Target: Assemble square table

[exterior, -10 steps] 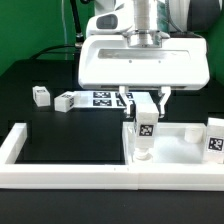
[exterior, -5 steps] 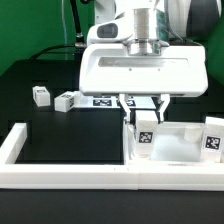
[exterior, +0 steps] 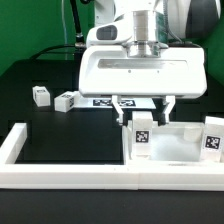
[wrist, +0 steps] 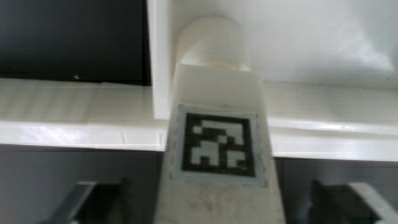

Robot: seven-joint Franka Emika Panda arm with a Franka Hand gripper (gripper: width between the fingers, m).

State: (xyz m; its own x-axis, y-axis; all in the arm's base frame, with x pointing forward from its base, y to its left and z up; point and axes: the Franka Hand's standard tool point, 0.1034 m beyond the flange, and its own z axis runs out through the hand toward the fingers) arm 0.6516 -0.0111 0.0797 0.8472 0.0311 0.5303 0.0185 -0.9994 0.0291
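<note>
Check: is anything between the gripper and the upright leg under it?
Nothing visible. The leg stands bare between the open gripper's fingers, with a gap on each side.

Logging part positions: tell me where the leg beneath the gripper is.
In the exterior view, the leg stands upright at the square top's corner on that view's left, below the open gripper, behind the white bar frame.

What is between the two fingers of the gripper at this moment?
The upright tagged leg stands between the fingers of the open gripper, with a gap on each side; the wrist view shows it best.
</note>
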